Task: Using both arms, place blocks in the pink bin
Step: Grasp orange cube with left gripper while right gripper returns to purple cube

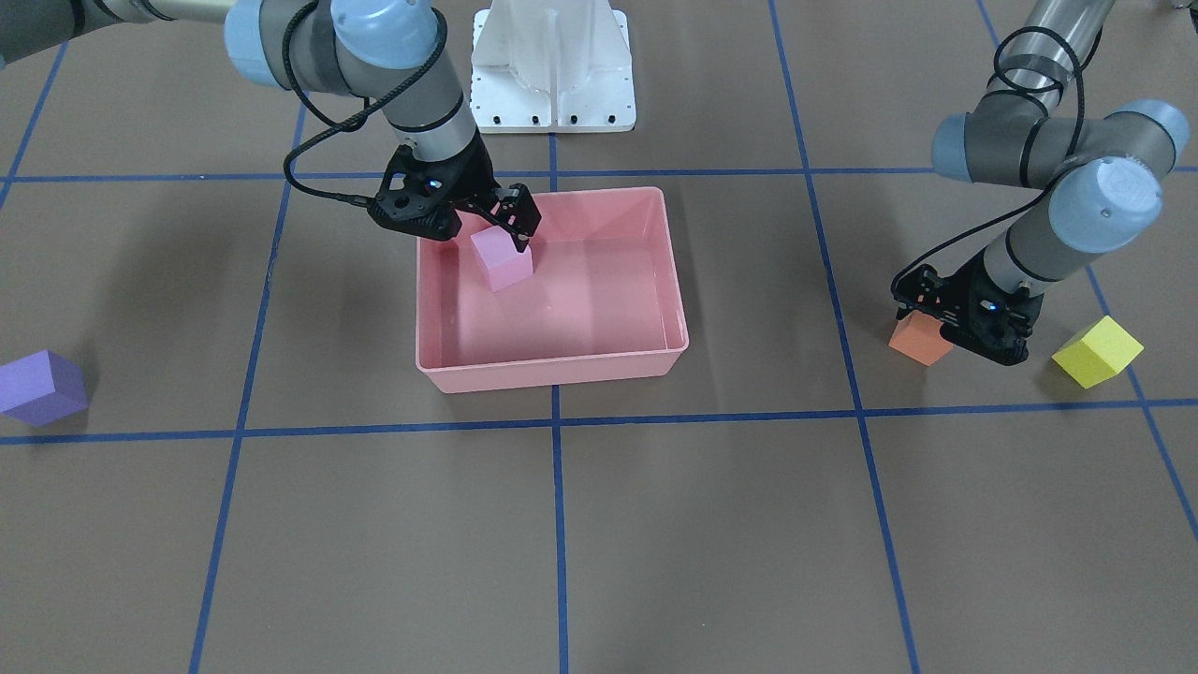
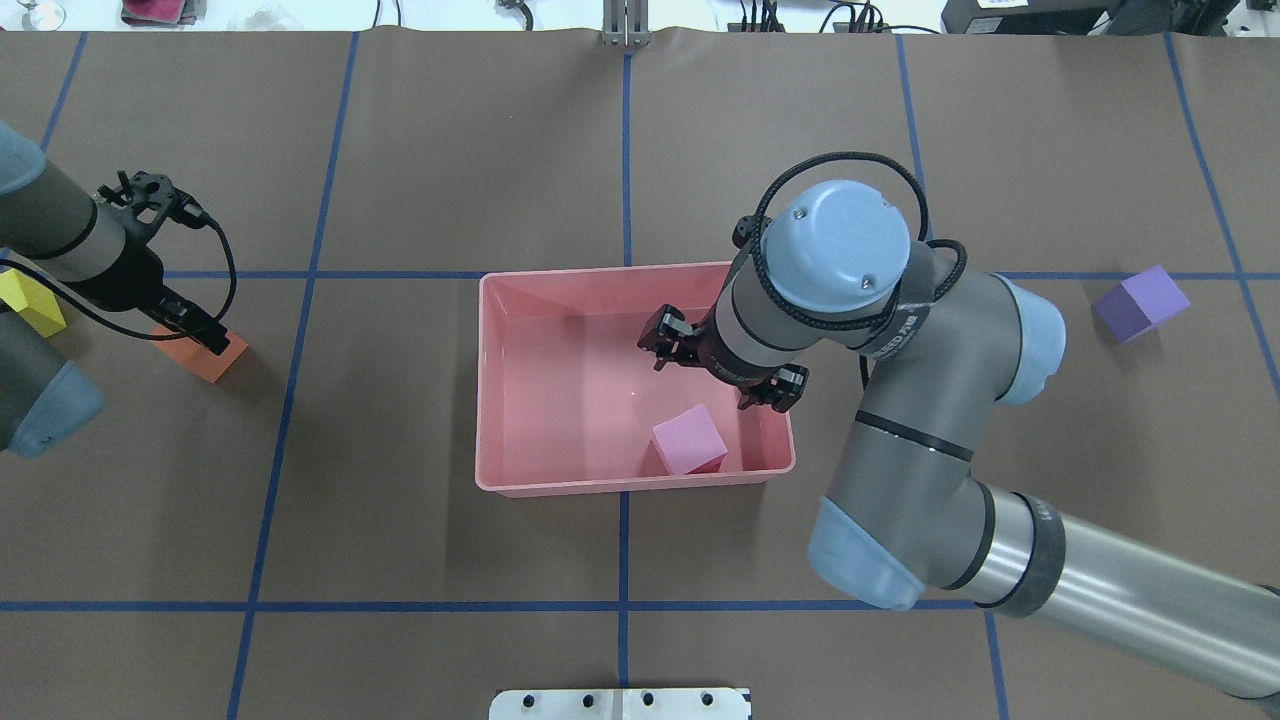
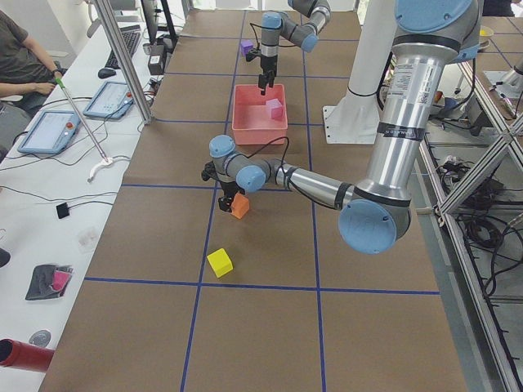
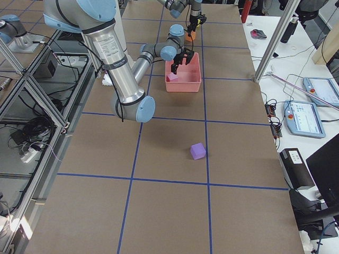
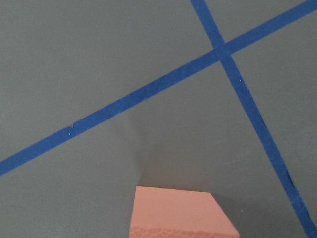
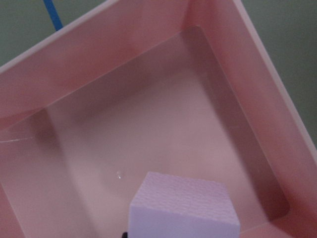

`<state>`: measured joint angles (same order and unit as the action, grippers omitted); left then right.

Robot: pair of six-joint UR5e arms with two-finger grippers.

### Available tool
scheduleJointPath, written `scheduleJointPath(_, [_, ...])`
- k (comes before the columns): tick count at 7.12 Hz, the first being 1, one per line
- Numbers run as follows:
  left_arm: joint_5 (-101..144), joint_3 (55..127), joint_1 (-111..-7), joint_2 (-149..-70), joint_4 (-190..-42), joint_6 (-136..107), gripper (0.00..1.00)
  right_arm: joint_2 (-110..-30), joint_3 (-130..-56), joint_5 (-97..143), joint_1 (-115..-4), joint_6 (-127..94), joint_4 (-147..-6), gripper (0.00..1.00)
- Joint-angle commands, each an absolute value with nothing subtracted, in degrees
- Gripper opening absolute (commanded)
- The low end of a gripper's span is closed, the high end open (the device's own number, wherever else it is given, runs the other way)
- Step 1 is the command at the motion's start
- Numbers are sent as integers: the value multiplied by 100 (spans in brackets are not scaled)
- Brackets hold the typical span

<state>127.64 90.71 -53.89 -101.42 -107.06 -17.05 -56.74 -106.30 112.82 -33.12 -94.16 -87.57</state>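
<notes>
The pink bin (image 1: 552, 373) stands mid-table and holds the light pink-lilac block (image 1: 503, 260), which lies near the wall on the robot's side (image 2: 688, 438). My right gripper (image 1: 501, 225) hangs open just above that block, not holding it. The orange block (image 1: 920, 339) rests on the table. My left gripper (image 1: 956, 337) is low against it, jaws apparently open, and the block fills the bottom of the left wrist view (image 5: 181, 213). The yellow block (image 1: 1097, 351) lies just to the left of the left gripper. The purple block (image 1: 42, 386) lies far out on my right side.
The white pedestal base (image 1: 552, 65) stands behind the bin. Blue tape lines (image 1: 557, 524) grid the brown table. A seated operator (image 3: 24, 61) and tablets (image 3: 49, 131) are at a side desk beyond the table's far edge.
</notes>
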Motion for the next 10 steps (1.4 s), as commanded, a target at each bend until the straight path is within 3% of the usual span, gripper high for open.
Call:
scheduleJointPath(1, [12779, 9070, -5300, -10134, -10714, -1775, 99, -6351, -11125, 12186, -4555, -8978, -8745, 100])
scheduleJointPath(2, [12779, 9070, -5265, -10125, -10705, -1775, 74, -6850, -11118, 12356, -5031, -7938, -8728, 100])
scheduleJointPath(3, [12797, 9149, -5265, -10116, -10670, -1949, 33, -7351, -11092, 12357, -5402, -7066, -8728, 100])
scheduleJointPath(4, [12806, 9393, -5273, -10099, -10653, -2673, 0, -7800, -11066, 12349, -5692, -6414, -8728, 100])
scheduleJointPath(6, [13346, 10314, -5361, -10220, -9999, -3637, 0, -8314, -10638, 12322, -6185, -4718, -8728, 100])
scheduleJointPath(8, [13386, 11177, -5493, -11138, -8611, -4824, 0, -8376, -10198, 12296, -6370, -3103, -8728, 100])
scheduleJointPath(10, [13333, 10901, -5249, -12448, -8087, -6121, 0, -8376, -9827, 12322, -6600, -1989, -8728, 100])
